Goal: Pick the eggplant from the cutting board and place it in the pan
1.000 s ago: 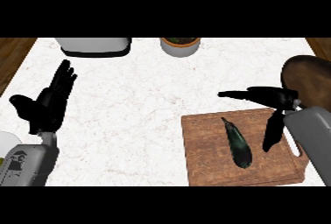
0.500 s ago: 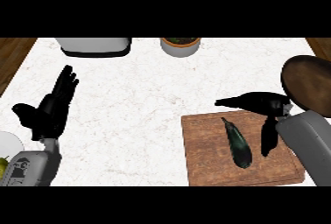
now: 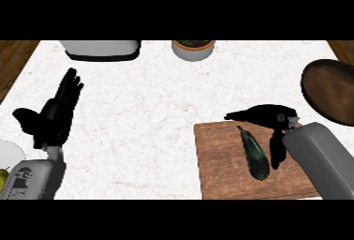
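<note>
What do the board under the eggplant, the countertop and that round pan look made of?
The cutting board looks like matte brown wood, with grain streaks. The countertop looks like white marble, with grey veins. The pan is dull dark brown, perhaps seasoned metal; I cannot tell.

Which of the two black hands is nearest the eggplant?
The right hand, over the cutting board beside the eggplant; the left hand rests open at the far left of the counter.

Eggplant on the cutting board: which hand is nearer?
Right. The right hand is at the eggplant's top end, fingers beside it; the left hand rests open far off at the counter's left.
</note>
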Available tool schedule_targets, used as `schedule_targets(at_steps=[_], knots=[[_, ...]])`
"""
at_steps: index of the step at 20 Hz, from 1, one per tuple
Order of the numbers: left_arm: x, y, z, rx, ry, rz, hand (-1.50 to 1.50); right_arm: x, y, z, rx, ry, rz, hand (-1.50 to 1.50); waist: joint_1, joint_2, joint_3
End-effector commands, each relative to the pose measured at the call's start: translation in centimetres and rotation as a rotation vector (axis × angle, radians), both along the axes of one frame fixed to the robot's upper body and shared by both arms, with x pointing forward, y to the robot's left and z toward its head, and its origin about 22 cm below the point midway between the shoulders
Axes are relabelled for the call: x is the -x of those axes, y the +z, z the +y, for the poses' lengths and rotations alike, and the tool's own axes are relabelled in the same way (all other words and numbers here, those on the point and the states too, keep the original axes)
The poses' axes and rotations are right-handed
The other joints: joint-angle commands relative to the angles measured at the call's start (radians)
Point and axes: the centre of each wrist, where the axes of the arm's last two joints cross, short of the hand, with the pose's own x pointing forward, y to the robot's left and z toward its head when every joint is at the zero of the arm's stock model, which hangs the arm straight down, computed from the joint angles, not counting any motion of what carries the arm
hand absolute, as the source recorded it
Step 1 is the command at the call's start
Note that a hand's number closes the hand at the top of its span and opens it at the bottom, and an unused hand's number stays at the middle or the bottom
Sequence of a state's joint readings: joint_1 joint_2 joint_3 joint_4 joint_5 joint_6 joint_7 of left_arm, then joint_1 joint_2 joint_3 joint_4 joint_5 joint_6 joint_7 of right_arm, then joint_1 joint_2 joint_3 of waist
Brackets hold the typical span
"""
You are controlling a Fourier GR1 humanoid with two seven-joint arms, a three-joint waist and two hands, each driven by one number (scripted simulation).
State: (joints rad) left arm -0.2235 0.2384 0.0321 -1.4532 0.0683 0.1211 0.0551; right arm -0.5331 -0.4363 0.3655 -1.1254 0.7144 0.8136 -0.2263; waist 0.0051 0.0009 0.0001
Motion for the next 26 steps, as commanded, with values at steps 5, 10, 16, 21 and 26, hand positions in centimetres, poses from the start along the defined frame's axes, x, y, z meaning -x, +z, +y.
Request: schedule_targets(at_steps=[5,10,16,21,26], knots=[[0.1,1.4,-1.7,-0.012,-0.013,0.001,0.0,0.8,-3.2,1.9,0.04,0.045,0.018,-1.5,0.001,-0.001,0.0],[0.7,-0.3,0.8,-0.015,0.02,-0.011,0.0,0.0,-1.8,0.5,0.089,0.057,0.067,-1.5,0.0,-0.001,0.0],[-1.2,0.5,0.5,0.018,-0.006,0.007,0.0,0.9,-3.9,1.9,-0.022,0.191,0.079,1.5,-0.001,0.003,0.0],[-0.1,-0.4,-0.1,0.001,0.004,0.011,0.0,1.6,-3.9,0.7,-0.016,0.193,0.033,1.5,-0.004,0.0,0.0],[-0.2,0.1,0.4,0.005,0.014,0.007,0.0,0.5,-4.6,2.2,0.027,0.017,-0.009,1.5,-0.003,0.0,0.0]])
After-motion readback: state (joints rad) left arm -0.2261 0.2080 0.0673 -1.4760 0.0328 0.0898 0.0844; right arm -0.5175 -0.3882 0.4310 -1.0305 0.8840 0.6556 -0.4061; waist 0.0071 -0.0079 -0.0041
